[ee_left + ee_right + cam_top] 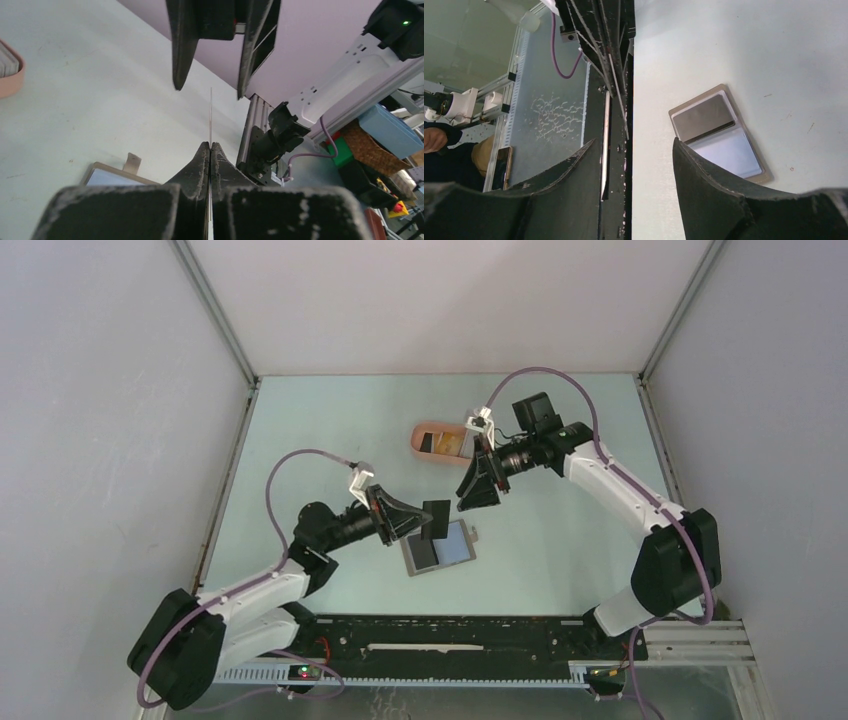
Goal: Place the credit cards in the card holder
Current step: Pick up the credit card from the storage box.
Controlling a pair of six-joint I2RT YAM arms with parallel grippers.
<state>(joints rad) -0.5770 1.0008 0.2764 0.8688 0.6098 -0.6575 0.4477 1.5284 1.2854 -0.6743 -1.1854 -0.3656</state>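
My left gripper (416,524) (210,146) is shut on a black credit card (436,518), held flat over the card holder; in the left wrist view the card (210,115) shows edge-on as a thin line. The card holder (413,566) (722,90) (115,170) lies open on the table, a dark-striped card and a pale blue card inside it. My right gripper (478,500) (634,142) stands open, its fingers (177,60) just short of the held card's far edge. In the right wrist view the card's end shows about midway between the fingers, clear of both.
A salmon-pink oval tray (422,430) (12,80) with more cards in it sits at the back of the table, just behind my right gripper. Grey walls close in the table on the left, back and right. A black rail runs along the near edge (450,635).
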